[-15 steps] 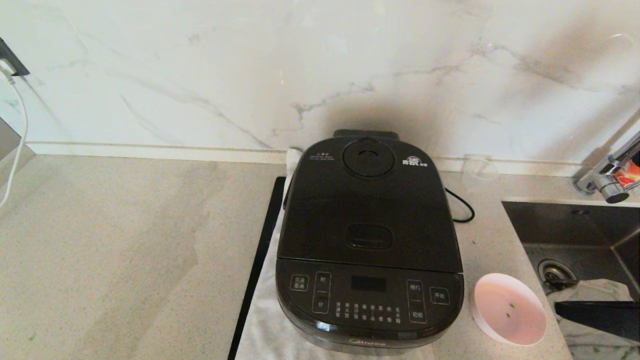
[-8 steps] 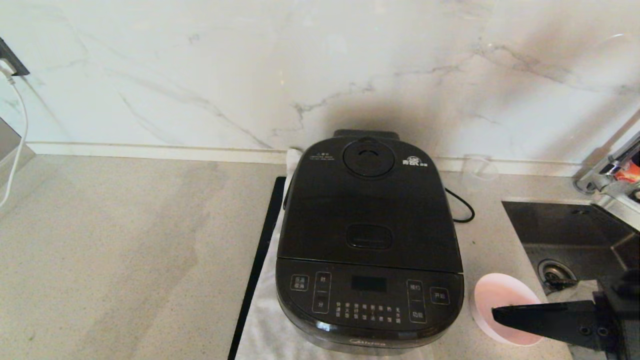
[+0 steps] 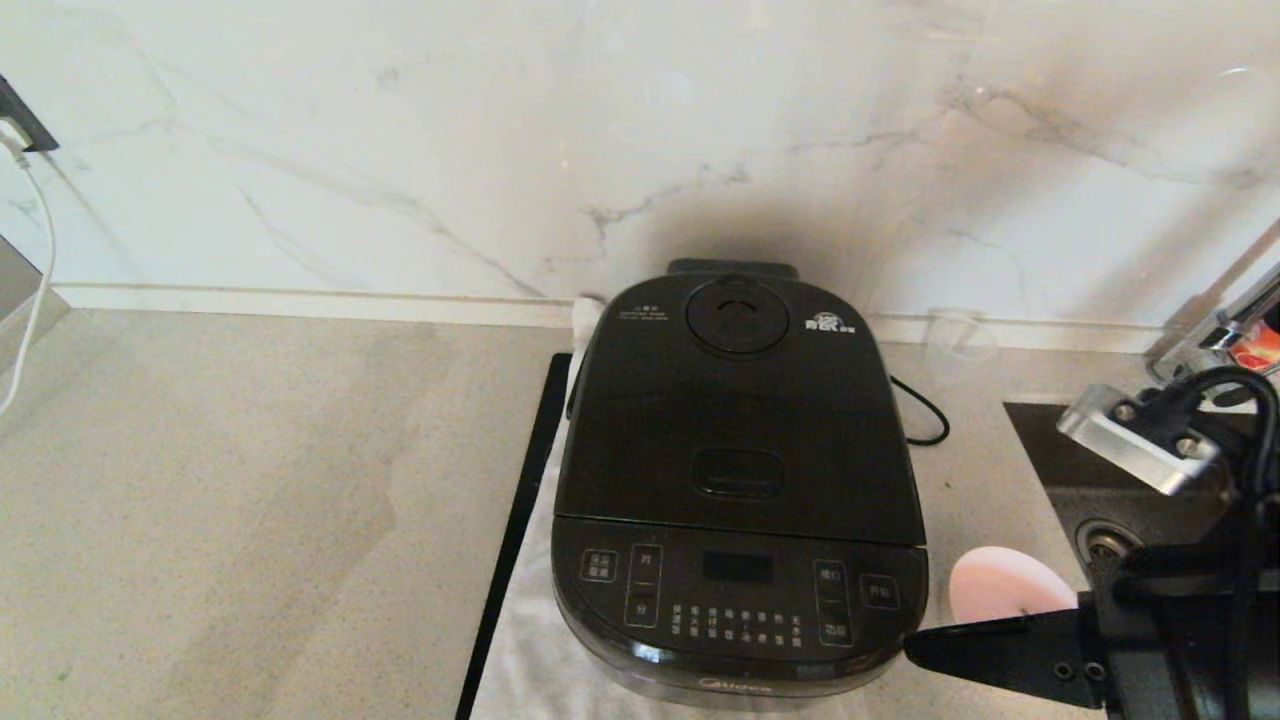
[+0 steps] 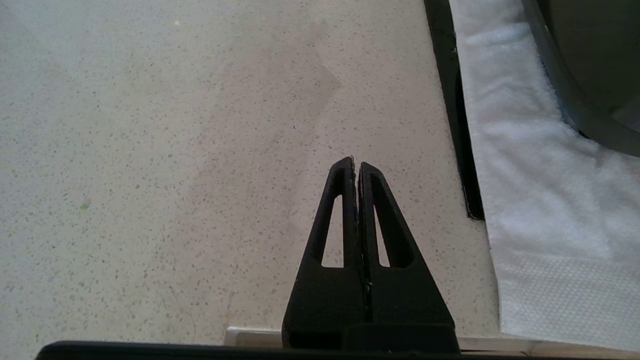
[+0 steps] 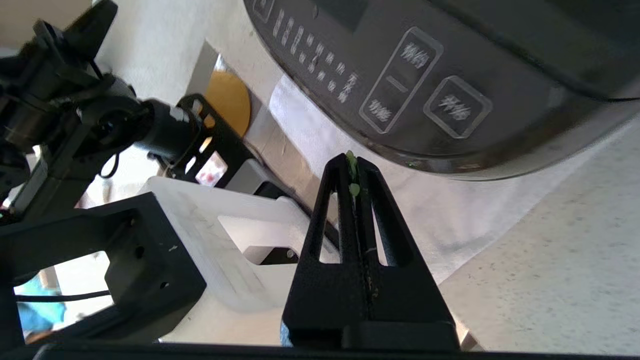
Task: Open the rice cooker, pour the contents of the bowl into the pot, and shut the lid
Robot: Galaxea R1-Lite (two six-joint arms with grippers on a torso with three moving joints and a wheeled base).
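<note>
The black rice cooker stands mid-counter with its lid down, so the pot is hidden. The small pinkish-white bowl sits at the cooker's front right, its near half covered by my right gripper. That gripper is shut and its tip reaches the cooker's front right corner. The right wrist view shows the cooker's button panel just past the right gripper, with small green bits stuck between its tips. My left gripper is shut over bare counter left of the cooker.
A white towel and a black strip lie under the cooker's left side. A steel sink and faucet are at the right. A clear glass cup stands by the wall. The cooker's cord loops out at its right side.
My right arm has come in from the right edge and moved left over the bowl, up to the cooker's front right corner. The cooker and bowl have not moved.
</note>
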